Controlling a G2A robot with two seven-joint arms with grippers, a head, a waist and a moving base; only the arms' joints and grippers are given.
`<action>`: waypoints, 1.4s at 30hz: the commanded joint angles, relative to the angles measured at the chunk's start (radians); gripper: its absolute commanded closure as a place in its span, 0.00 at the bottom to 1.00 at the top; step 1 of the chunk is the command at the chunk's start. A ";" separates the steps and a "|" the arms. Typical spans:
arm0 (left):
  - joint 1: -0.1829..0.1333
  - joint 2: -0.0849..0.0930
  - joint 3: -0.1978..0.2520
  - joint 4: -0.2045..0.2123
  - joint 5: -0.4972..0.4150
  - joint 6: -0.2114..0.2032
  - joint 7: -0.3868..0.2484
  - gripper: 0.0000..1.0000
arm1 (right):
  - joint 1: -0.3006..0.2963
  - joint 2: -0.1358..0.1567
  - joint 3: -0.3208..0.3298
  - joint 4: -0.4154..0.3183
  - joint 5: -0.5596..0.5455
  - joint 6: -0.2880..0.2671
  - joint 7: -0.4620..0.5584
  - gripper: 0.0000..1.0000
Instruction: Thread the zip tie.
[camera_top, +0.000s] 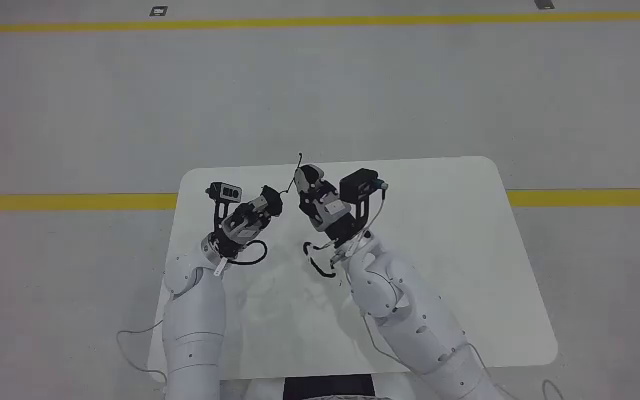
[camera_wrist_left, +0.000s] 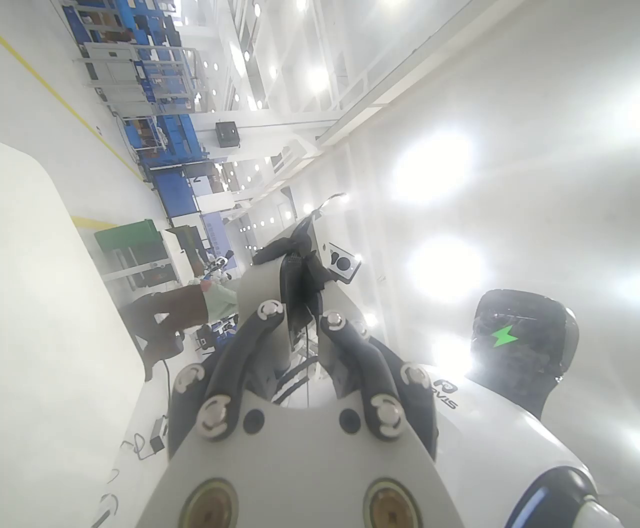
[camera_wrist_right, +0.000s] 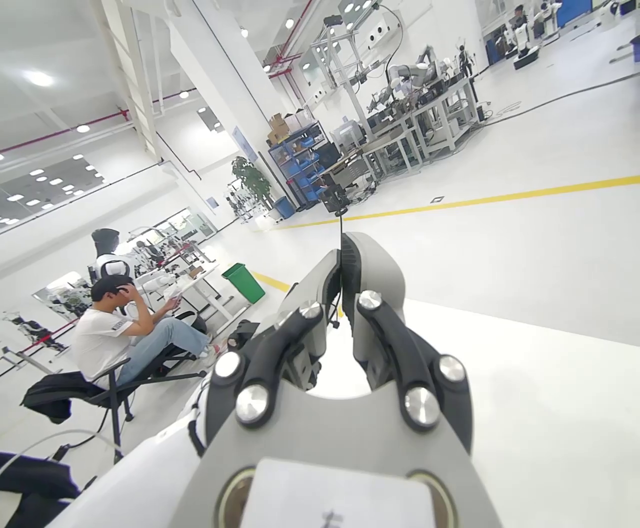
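Note:
A thin black zip tie (camera_top: 297, 165) rises between my two grippers above the white table (camera_top: 450, 250). My right gripper (camera_top: 303, 178) is shut on it. In the right wrist view the tie (camera_wrist_right: 342, 225) sticks out a short way past the closed right gripper (camera_wrist_right: 344, 245) and ends in a small head. My left gripper (camera_top: 274, 197) sits just beside the right one, tips nearly touching. In the left wrist view the left gripper (camera_wrist_left: 300, 245) is shut, with a curved end of the tie (camera_wrist_left: 327, 201) coming out beyond its fingertips.
Both grippers hover over the left-of-centre part of the table, near its back edge. The table top (camera_wrist_right: 500, 350) carries nothing else. Open floor with a yellow line (camera_top: 560, 198) lies beyond the table.

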 joint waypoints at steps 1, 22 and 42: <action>0.000 0.000 0.000 0.000 0.000 0.000 0.000 1.00 | 0.000 -0.001 -0.001 0.001 0.001 0.005 0.002 1.00; 0.000 0.000 0.000 0.000 0.000 0.000 0.000 1.00 | -0.033 -0.001 0.016 -0.016 0.041 0.027 0.071 1.00; 0.013 0.008 0.028 -0.024 0.000 0.016 0.044 1.00 | 0.007 -0.013 0.005 0.015 0.037 0.001 0.002 1.00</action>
